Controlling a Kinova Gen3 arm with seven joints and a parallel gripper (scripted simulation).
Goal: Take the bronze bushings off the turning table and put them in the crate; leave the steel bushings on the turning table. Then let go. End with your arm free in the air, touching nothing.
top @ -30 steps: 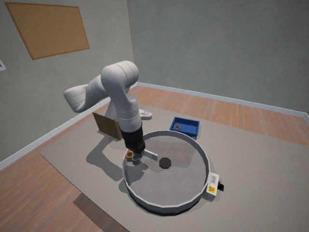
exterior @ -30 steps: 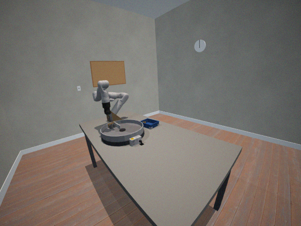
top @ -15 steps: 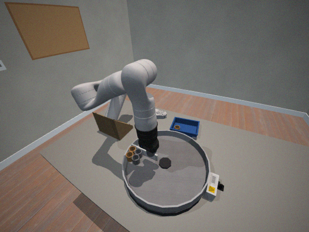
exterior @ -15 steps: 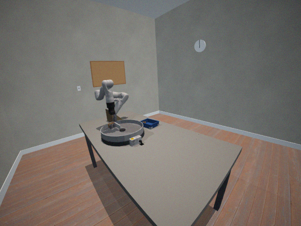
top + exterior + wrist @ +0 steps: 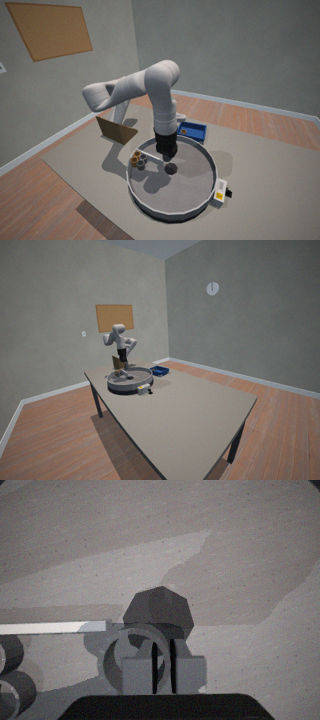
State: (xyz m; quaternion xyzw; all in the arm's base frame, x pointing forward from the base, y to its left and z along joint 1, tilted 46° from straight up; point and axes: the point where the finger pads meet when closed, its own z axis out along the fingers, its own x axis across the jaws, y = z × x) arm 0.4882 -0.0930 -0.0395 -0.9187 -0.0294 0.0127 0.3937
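Gripper (image 5: 166, 156) (image 5: 126, 366) (image 5: 163, 658) nearly shut, pinching grey-looking bushing (image 5: 109, 666) by wall; may be steel, wrongly bound for crate (image 5: 197, 138) (image 5: 163, 372). Fast swing could slip it. Bronze pair (image 5: 133, 162) (image 5: 116, 373) sits left.

We see the gripper (image 5: 167, 156) (image 5: 126, 365) (image 5: 163, 658) has swung from the bushing cluster toward the turning table's hub (image 5: 171, 168) (image 5: 130, 377) (image 5: 162, 605), carrying a grey bushing (image 5: 166, 158) (image 5: 111, 666).
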